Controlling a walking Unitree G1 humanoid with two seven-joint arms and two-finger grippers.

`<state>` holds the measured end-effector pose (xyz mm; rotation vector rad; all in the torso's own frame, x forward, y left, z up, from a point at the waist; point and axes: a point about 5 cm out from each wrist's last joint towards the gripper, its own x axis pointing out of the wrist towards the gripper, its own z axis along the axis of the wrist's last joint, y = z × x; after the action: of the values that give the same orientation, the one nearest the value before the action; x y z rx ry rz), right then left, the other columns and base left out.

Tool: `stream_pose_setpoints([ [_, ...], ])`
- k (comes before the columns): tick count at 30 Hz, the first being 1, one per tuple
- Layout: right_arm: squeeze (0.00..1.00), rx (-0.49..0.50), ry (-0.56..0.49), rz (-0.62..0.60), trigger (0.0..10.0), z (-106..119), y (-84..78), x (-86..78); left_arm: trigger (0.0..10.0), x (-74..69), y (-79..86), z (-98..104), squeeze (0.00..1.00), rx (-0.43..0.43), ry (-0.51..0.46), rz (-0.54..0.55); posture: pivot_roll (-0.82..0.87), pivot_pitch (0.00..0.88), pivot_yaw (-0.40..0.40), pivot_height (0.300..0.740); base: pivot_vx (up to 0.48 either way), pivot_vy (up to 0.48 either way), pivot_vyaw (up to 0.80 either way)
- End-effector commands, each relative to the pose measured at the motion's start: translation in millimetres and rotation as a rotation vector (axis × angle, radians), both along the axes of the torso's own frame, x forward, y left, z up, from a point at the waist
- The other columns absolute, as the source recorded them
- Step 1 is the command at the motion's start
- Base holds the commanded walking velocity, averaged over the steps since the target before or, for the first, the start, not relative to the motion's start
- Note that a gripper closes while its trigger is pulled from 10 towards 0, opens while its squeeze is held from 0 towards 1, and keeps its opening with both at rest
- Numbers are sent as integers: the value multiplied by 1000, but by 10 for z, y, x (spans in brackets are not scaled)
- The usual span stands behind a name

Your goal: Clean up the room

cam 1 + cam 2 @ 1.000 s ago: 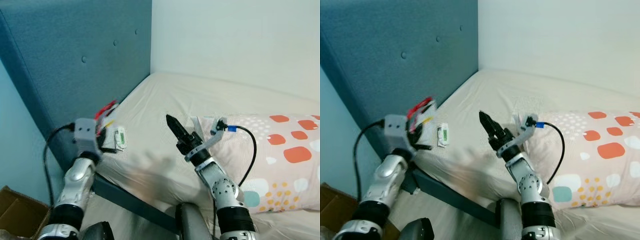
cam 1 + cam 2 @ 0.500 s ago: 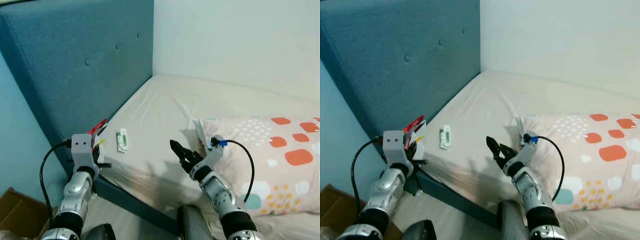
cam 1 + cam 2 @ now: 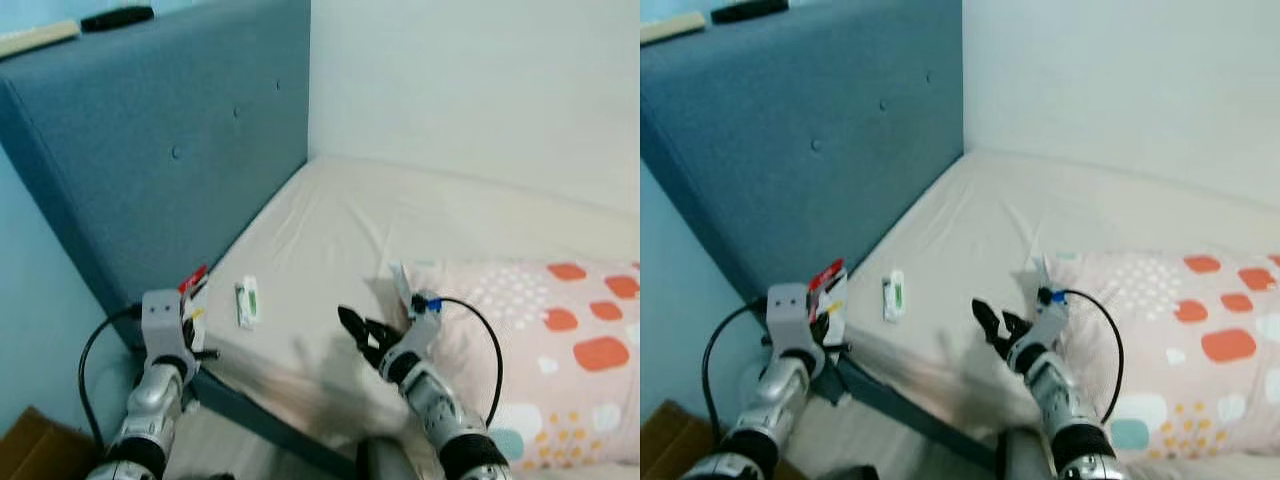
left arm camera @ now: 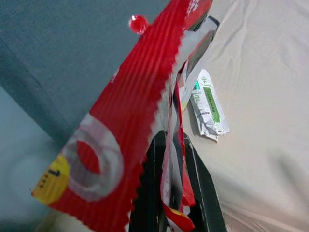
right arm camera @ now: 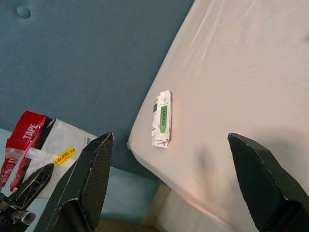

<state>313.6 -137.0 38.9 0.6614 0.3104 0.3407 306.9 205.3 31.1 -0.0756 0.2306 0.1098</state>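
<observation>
"TAPE" — on red-white wrapper (image 5: 30,131)

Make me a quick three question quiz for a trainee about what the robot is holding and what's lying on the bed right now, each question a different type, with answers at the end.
1. True or false: the left gripper is shut on a red and white wrapper.
2. Multiple choice: the small green and white packet lies
A. on the spotted pillow
B. on the bed sheet near the blue headboard
C. in the right gripper
3. Fill in the gap: the fingers of the right gripper stand wide ____ and hold nothing.

Key: 1 true; 2 B; 3 open.
</observation>
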Motion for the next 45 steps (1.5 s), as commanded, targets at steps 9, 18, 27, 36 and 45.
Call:
stream_pose_setpoints([
  [9,0,-149,84,-12,10000,-179,-31,-51,10000,-309,96,-394,0,7,222,60,-83,34,-9,655,0,0,0],
  [18,0,-183,142,8,10000,-399,-82,-241,10000,-556,56,-641,0,3,352,57,-90,19,-7,695,0,0,0],
  [27,0,-327,227,-8,10000,-539,-212,-338,10000,-727,74,-778,0,24,443,56,-92,10,-2,724,0,0,0],
  [36,0,-511,264,30,10000,-630,-326,-422,10000,-887,144,-874,0,26,505,85,-86,0,-4,724,0,0,0],
  [45,0,-647,312,37,10000,-694,-443,-488,10000,-1061,112,-992,0,25,581,96,-86,0,-9,724,0,0,0],
])
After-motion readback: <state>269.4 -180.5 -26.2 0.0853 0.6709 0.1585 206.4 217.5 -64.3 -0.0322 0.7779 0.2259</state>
